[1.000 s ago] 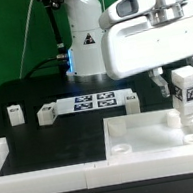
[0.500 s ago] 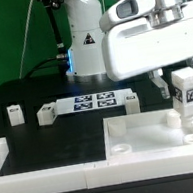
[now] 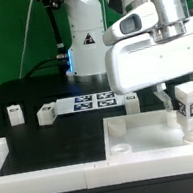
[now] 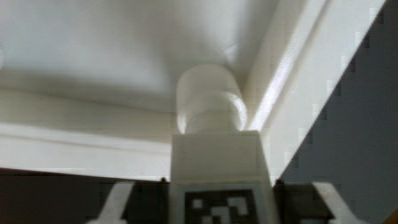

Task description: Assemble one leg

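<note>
My gripper [image 3: 189, 98] is shut on a leg [image 3: 191, 104], a white block with a black-and-white tag, held upright over the near right corner of the large white tray-shaped piece [image 3: 142, 138]. In the wrist view the held leg [image 4: 221, 160] shows between my fingers [image 4: 121, 200], its round tip pointing at the tray's corner [image 4: 267, 70]. Three more legs lie on the black table: one [image 3: 15, 115] at the exterior view's left, one [image 3: 46, 115] beside the marker board, one [image 3: 132, 101] behind the tray.
The marker board [image 3: 93, 101] lies at the back middle. A white rim [image 3: 41, 176] runs along the table's front and left. The robot base [image 3: 83, 36] stands behind.
My gripper has moved down with the leg, bringing it closer to the tray's right corner.
</note>
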Controlling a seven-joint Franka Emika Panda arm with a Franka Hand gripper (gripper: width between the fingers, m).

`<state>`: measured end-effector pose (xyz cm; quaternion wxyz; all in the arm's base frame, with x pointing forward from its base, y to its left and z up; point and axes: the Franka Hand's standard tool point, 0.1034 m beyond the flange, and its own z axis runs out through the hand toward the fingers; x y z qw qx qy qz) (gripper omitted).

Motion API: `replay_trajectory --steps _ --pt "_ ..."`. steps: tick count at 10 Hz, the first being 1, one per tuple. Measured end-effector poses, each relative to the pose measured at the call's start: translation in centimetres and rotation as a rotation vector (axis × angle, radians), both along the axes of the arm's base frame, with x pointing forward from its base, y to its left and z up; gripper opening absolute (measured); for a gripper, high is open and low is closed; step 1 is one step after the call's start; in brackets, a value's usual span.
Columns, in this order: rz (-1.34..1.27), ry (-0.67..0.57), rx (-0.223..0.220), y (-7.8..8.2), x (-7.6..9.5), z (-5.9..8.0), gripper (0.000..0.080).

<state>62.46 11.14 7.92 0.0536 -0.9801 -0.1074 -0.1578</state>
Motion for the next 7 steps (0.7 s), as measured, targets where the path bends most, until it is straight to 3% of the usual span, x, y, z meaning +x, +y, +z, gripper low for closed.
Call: replay_trajectory --steps 4,7 --pt "-0.001 -0.003 0.001 0.2 -0.2 -1.4 0.0288" --pt "-0.005 -0.037 0.003 0.3 0.2 -1.5 0.0288"
